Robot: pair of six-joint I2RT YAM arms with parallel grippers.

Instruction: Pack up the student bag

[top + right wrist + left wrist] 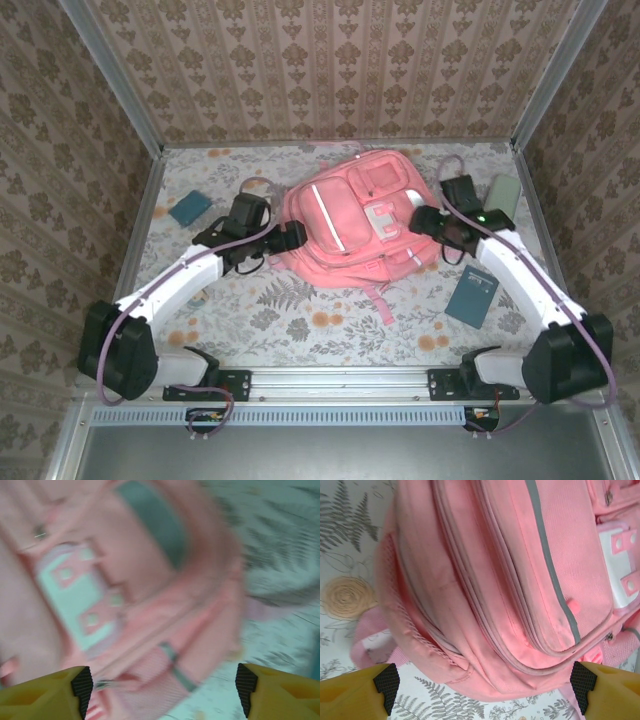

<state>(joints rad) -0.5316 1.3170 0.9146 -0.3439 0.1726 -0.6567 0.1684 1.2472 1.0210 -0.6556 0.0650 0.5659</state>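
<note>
At the near side of the flowered table [300, 330], a dark blue flat book [471, 296] is lying beside the right arm, apart from the bag. The left gripper [291, 237] is standing wide open at the left edge of the student bag [345, 215] and is gripping nothing. In the left wrist view its black pads [386, 681] are sitting far apart, with pink fabric beyond them. The right gripper [420, 218] is also gaping wide at the bag's right edge, with nothing between its fingers. The student bag is lying in the middle of the table, front side up, with a strap pointing toward the arms. Its front pockets are looking zipped shut, hiding their contents. In the blurred right wrist view a dark teal patch [150, 520] is showing against the pink fabric; whether it is inside, one cannot tell. Farther back, a teal flat thing [190, 208] is lying at the left and a pale green one [503, 192] at the right. Any writing is too small to read.
</note>
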